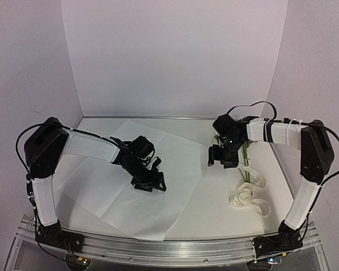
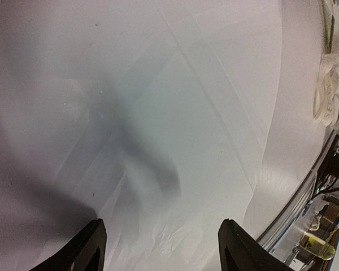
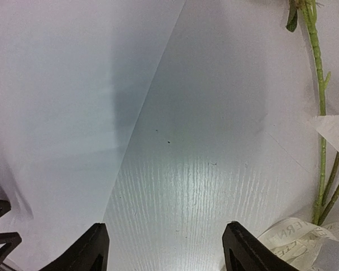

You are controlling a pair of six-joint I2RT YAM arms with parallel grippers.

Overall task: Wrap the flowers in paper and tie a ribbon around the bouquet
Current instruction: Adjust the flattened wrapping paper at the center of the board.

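Top view: one sheet of paper (image 1: 175,152) lies flat across the left and middle of the table (image 1: 214,220). There is one bunch of flowers (image 1: 246,155) and one ribbon (image 1: 250,195), both at right of the frame, off the paper. The ribbon is a loose cream heap just below the stems. Two arms work here. The left gripper (image 1: 152,185) hangs over the middle of the paper, and the right gripper (image 1: 221,161) is just left of the stems. The wrist of the right arm (image 1: 282,132) covers the blooms, so only thin green stems show. White walls (image 1: 175,56) close in the back and sides.

Left wrist view: the left gripper (image 2: 164,248) stands wide, both fingers (image 2: 90,248) apart with nothing between them. The creased paper (image 2: 158,113) fills nearly the whole frame and carries the gripper's shadow. At the upper right edge sit the ribbon (image 2: 327,90) and a sliver of stem from the flowers (image 2: 327,28). A metal rail (image 2: 296,206) crosses the lower right.

Right wrist view: the right gripper (image 3: 166,248) is also spread wide and empty, over bare table (image 3: 203,186). One edge of the paper (image 3: 73,113) runs diagonally down the left. The flowers (image 3: 316,84) show as about three stems along the right edge, blooms out of frame. The ribbon (image 3: 288,237) – lettering just visible – curls at lower right, touching the stem ends.
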